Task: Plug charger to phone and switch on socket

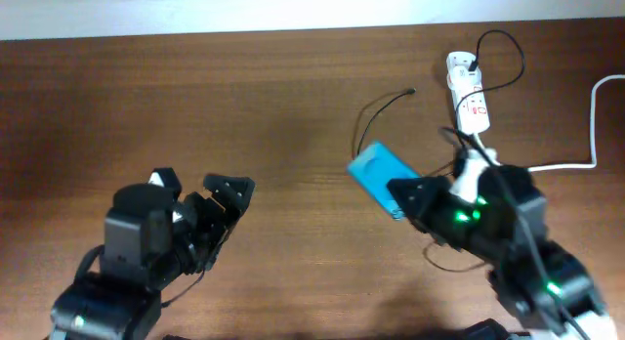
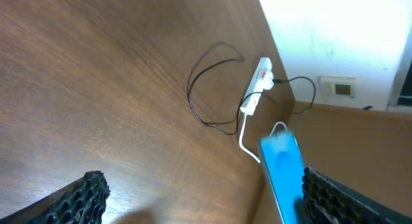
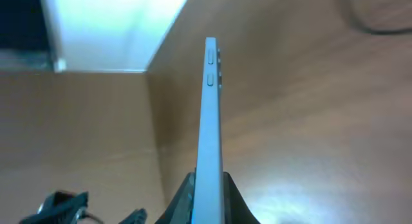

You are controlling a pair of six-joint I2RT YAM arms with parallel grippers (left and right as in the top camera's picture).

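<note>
Gripping the phone point(image 1: 379, 176) by one short end, my right gripper point(image 1: 406, 201) has its fingers closed on the two flat faces. The phone sits near the socket point(image 1: 469, 91), on the side nearer me and to its left. Its long axis slants across the socket's long axis, and its free end is turned away to the socket's left with the cyan screen facing up. The right wrist view shows the phone edge-on, with two side buttons point(image 3: 211, 68) toward that free end. The socket's red markings are too small to read. The charger point(image 2: 190, 92) loops over the table point(image 1: 244, 86) left of the socket, its plug end at the socket's far end. My left gripper point(image 1: 202, 184) is spread wide, well apart from the socket.
</note>
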